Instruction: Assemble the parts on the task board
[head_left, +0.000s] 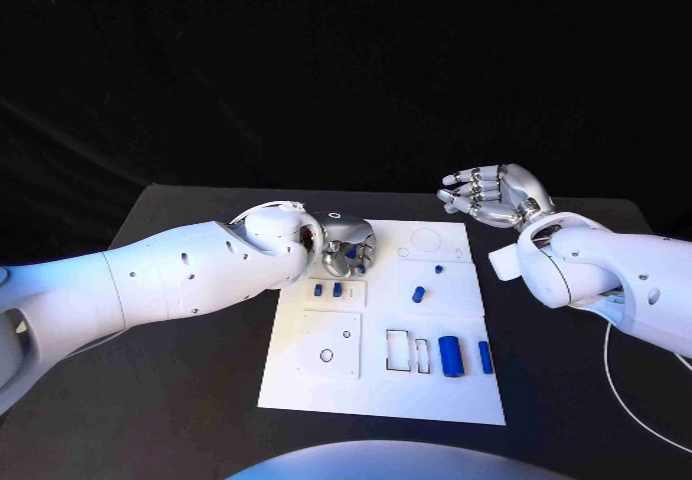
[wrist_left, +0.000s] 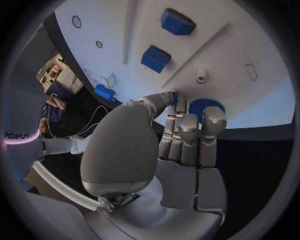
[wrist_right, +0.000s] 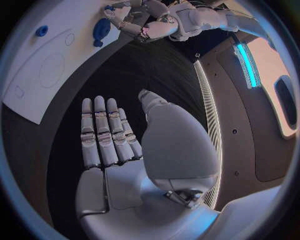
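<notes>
The black surface (head_left: 188, 380) carries one white task board (head_left: 382, 395), square to the robot so both arms reach it. The left robot hand (head_left: 346, 250) sits over the board's far corner, fingertips pinching a small blue part beside a round blue gear-like one (wrist_left: 205, 106), probably seating it. The right robot hand (head_left: 498, 195) hovers beyond the board, fingers spread and empty. Six other blue parts (head_left: 451, 356) lie nearer the robot than the left hand.

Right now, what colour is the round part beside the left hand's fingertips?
Blue; the round part at the left hand shows best in the left wrist view.

Readable text: "sharpa" on the robot's body
</notes>
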